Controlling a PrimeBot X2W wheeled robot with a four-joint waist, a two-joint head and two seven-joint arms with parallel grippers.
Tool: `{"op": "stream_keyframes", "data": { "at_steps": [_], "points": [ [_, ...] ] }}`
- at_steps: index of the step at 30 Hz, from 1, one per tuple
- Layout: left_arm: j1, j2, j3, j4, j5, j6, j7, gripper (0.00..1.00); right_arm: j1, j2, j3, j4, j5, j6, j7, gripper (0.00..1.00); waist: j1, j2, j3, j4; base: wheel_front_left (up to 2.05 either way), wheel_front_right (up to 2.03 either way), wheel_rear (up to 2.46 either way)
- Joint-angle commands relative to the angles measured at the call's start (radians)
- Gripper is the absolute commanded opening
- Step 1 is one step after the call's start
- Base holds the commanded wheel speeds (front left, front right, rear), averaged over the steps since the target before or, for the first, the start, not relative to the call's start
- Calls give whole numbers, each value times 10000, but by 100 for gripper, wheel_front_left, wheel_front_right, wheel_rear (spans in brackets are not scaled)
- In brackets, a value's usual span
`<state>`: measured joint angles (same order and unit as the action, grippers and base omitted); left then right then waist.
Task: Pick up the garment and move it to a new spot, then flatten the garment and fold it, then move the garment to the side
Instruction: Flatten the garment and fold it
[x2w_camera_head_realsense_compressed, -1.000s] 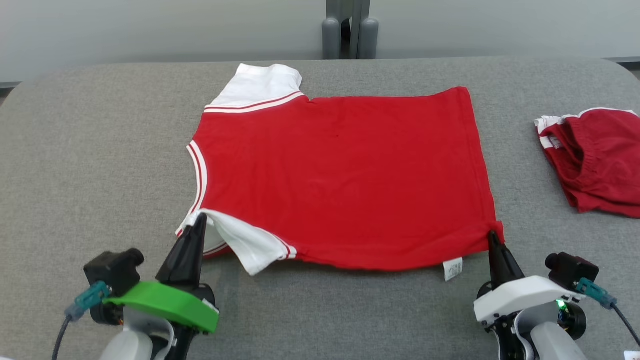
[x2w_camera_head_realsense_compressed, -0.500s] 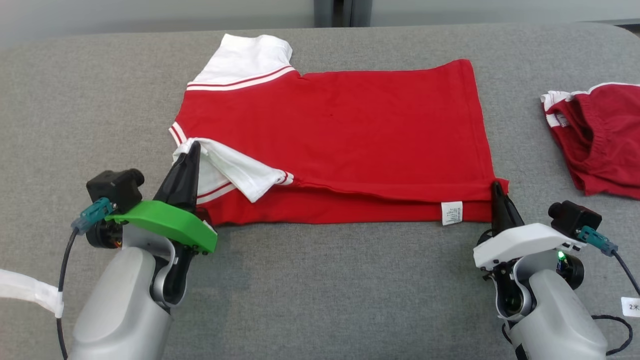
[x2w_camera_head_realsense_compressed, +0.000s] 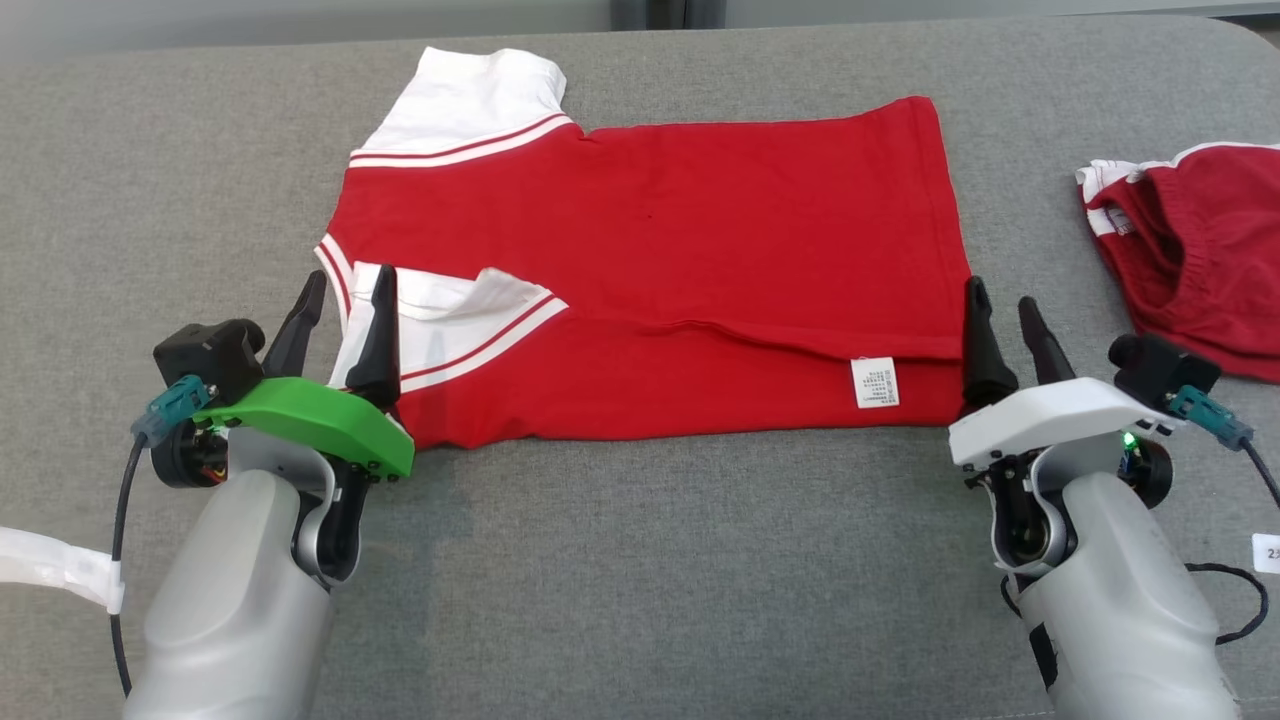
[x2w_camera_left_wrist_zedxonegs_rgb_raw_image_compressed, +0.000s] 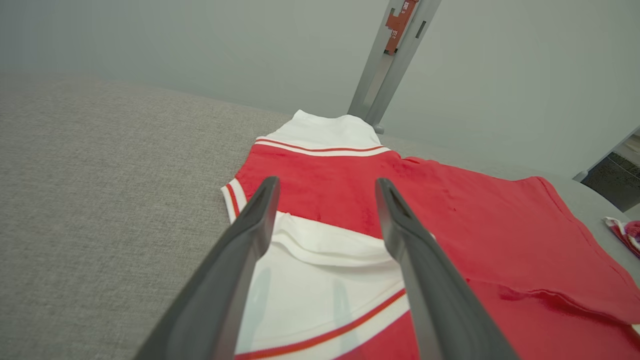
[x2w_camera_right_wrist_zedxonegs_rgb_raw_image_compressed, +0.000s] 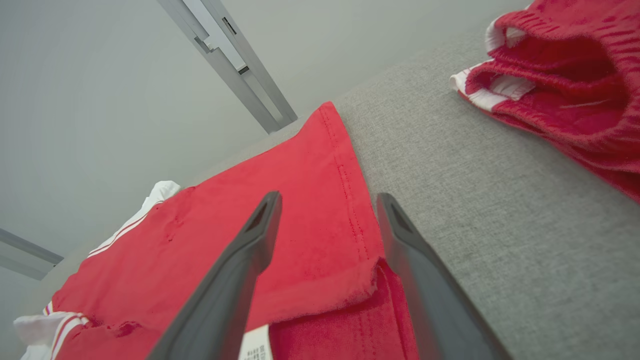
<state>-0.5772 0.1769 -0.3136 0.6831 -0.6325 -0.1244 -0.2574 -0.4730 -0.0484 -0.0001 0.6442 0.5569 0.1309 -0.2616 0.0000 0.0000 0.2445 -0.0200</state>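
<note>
The garment (x2w_camera_head_realsense_compressed: 700, 240) is a red shirt with white, red-striped sleeves, spread on the grey table (x2w_camera_head_realsense_compressed: 640, 570). Its near strip lies folded over the body, with a white label (x2w_camera_head_realsense_compressed: 874, 382) facing up. My left gripper (x2w_camera_head_realsense_compressed: 347, 285) stands open at the shirt's left end, its fingers straddling the folded white sleeve (x2w_camera_left_wrist_zedxonegs_rgb_raw_image_compressed: 320, 265). At the right end my right gripper (x2w_camera_head_realsense_compressed: 1000, 302) is open over the folded hem corner (x2w_camera_right_wrist_zedxonegs_rgb_raw_image_compressed: 345, 290). In the wrist views neither the left gripper (x2w_camera_left_wrist_zedxonegs_rgb_raw_image_compressed: 326, 184) nor the right gripper (x2w_camera_right_wrist_zedxonegs_rgb_raw_image_compressed: 328, 199) holds cloth between its fingers.
A second red garment (x2w_camera_head_realsense_compressed: 1200, 260) with white trim lies bunched at the table's right edge, also in the right wrist view (x2w_camera_right_wrist_zedxonegs_rgb_raw_image_compressed: 560, 85). A grey metal post (x2w_camera_left_wrist_zedxonegs_rgb_raw_image_compressed: 387, 60) stands behind the table's far edge.
Both grippers carried the shirt's near edge away from me over the body, then opened and let it go. The head camera has tilted down, shifting the whole picture.
</note>
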Motion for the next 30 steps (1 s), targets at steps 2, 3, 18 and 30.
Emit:
{"op": "stream_keyframes", "data": {
  "at_steps": [2, 3, 18, 30],
  "points": [
    [-18, 55, 120, 1, -17, -52, -77, 100, -1, -41, -316, -367, -320, -6, -43, 100, 0, 0, -39, 38, 0, 0, 0],
    [80, 78, 152, -40, -21, -56, -85, 100, 72, -40, -477, -588, -573, -6, -43, 100, 0, 0, -62, 51, 0, 0, 0],
    [2444, 502, 597, -1134, -590, 482, 948, 100, 2143, -38, -925, -3016, -3035, -6, 414, 100, 0, 0, -849, 316, 0, 0, 0],
    [3086, -125, 1314, -1383, -2260, 885, 2187, 100, 2977, -35, -630, -3639, -2836, -6, 1435, 100, 0, 0, -536, -137, 0, 0, 0]
  ]
}}
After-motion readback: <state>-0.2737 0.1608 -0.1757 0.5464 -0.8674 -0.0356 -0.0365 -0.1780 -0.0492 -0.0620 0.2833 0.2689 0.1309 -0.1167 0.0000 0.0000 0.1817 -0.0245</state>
